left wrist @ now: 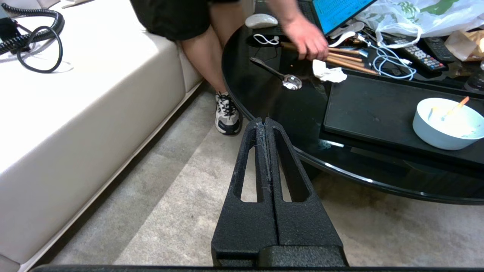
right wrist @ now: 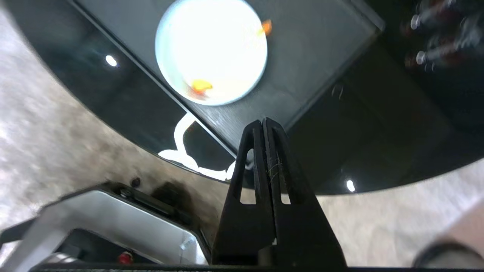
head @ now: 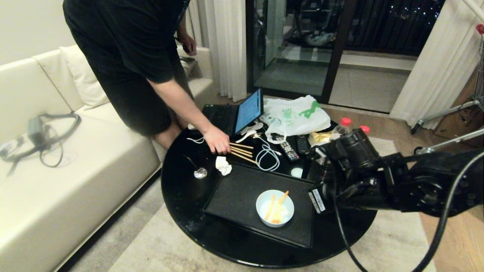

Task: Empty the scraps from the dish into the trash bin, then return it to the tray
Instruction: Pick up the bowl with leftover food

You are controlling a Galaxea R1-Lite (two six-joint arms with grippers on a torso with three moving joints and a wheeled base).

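Right arm (head: 397, 181) comes in from the right side of the head view, elbow bent, wrist pointed down and inward. Right gripper (right wrist: 263, 121) has both fingers pressed flat together, nothing between them. Left gripper (left wrist: 264, 121) hangs low and off to the side, its 2 fingers also closed tight, holding nothing.

1. The large flat rectangular black tray (head: 234, 196) lies on the near half of the round black glass table (head: 181, 196).
2. The small round pale blue bowl (head: 275, 208) sits in the tray's near right part, with thin orange sticks and pale food bits (head: 278, 211) inside.
3. A crumpled white tissue (head: 223, 165) and a metal spoon (head: 197, 169) lie left of the tray's far edge.
4. Wooden chopsticks (head: 242, 152) lie beyond the tray, under a person's hand (head: 217, 140).
5. An open black laptop (head: 236, 115) stands farthest.
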